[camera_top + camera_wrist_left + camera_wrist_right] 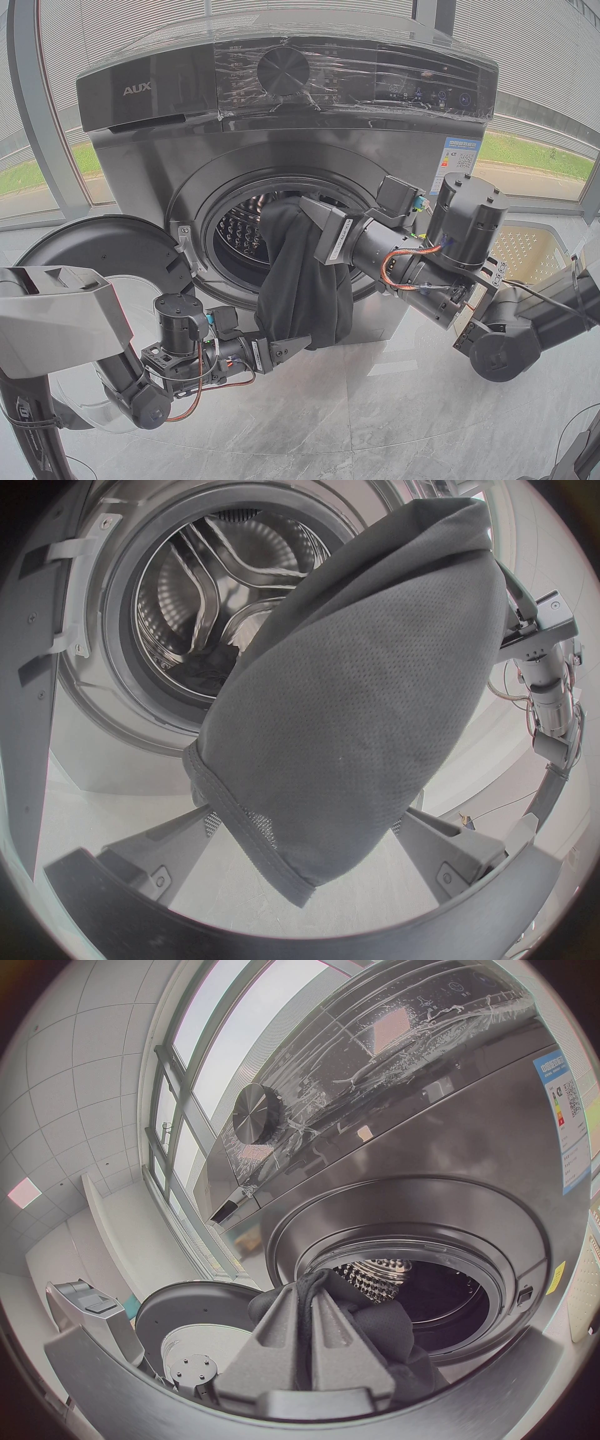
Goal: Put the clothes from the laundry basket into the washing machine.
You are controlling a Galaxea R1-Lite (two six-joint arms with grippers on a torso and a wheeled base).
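Front-load washing machine [281, 156] stands on grey tiled floor [375, 412], round door [106, 256] swung fully open to the machine's left side. Steel drum [240, 234] visible thru the opening.

Dark grey garment [303, 281] hangs at the opening's front. Its top is bunched at the mouth of the drum, and the rest drapes down over the lower rim and the front panel, w/ the hem well above the floor.

Right tool [314, 215] is at the opening's right half, clenched on the garment's top; in the right wrist view its two fingers [275, 1335] are pressed together w/ a fold of dark fabric pinched btwn them.

Left tool [300, 344] sits well above the floor, in front of the opening's lower part, at the garment's bottom edge. It is released, w/ fingers [169, 849] spread wide and the seamed hem [250, 830] dangling btwn them; can't tell if a pad touches the cloth.

Something dark lies low inside the drum, can't tell what.

Pale perforated laundry basket [531, 250] stands on the floor by the machine's right side, behind the right arm.
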